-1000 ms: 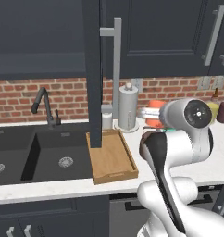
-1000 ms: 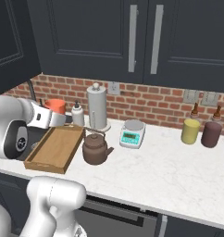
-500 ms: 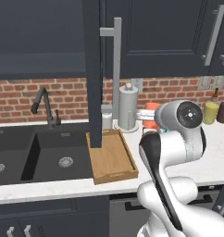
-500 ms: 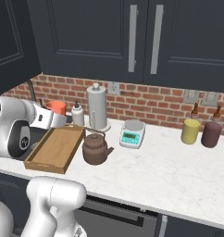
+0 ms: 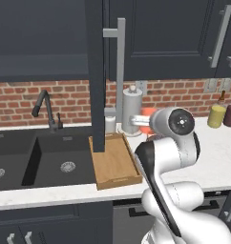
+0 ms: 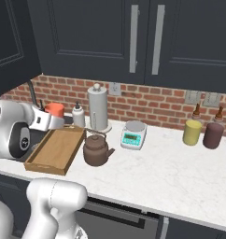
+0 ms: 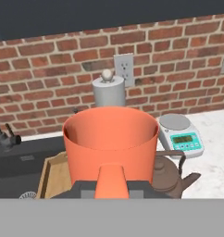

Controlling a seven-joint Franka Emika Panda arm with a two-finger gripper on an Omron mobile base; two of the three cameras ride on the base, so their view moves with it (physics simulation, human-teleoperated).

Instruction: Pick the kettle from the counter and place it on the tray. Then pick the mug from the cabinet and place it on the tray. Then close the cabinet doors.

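Judging the mug (image 7: 110, 144) by its look, I took it for a light, stiff little cylinder with a smooth glazed wall, likely slippery and liable to chip if set down hard. A pinch across the handle seemed the sensible hold, since its handle pointed straight back toward the hand.

In the hand view the gripper (image 7: 111, 185) was closed narrow on that orange-red mug, which sat right in front of the camera with its open mouth upward. I could not see the fingertips themselves behind the handle. From the right base view the mug (image 6: 54, 110) hung at the gripper's end, above the far end of the wooden tray (image 6: 53, 151) and clear of it.

Below and a little ahead of the hand lay the tray (image 7: 52, 177), with nothing on it. The dark brown kettle (image 6: 95, 149) stood on the white counter (image 6: 175, 168) just beside the tray, off to the hand's right and lower. So I judged the kettle step not done. Beyond the hand stood the paper-towel holder (image 7: 109, 90), and farther right the kitchen scale (image 7: 179, 134). The open cabinet door (image 5: 95, 76) hung over the tray's far left corner.
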